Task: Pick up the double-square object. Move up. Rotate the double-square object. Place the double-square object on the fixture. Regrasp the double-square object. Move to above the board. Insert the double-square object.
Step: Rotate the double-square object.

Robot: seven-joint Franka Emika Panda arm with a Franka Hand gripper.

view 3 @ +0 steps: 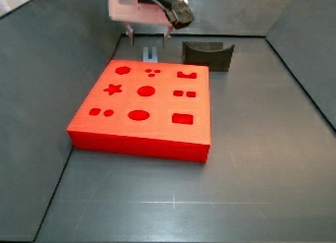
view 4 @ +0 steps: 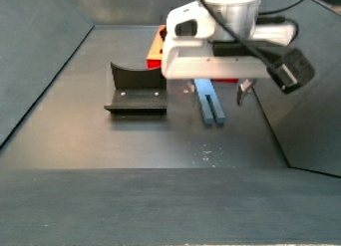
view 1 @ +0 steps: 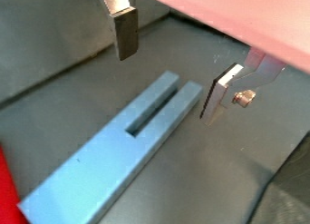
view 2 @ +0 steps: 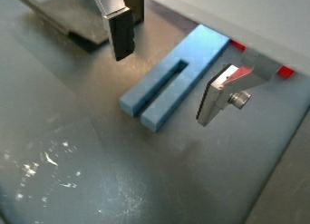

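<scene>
The double-square object (view 1: 115,150) is a long grey-blue bar with a slot cut in from one end. It lies flat on the grey floor, as both wrist views and a side view show it (view 2: 176,78) (view 4: 209,104). My gripper (view 1: 169,69) (view 2: 169,69) hangs open over the slotted end, one finger on each side of the bar, neither touching it. The dark fixture (view 3: 207,54) (view 4: 134,91) stands beside it, and the red board (view 3: 141,104) lies beyond. In one side view the board hides part of the bar.
Grey walls (view 4: 54,71) enclose the floor on all sides. A red edge of the board (view 2: 285,73) shows past the bar's far end in a wrist view, and the fixture's base (view 2: 79,33) lies near one finger.
</scene>
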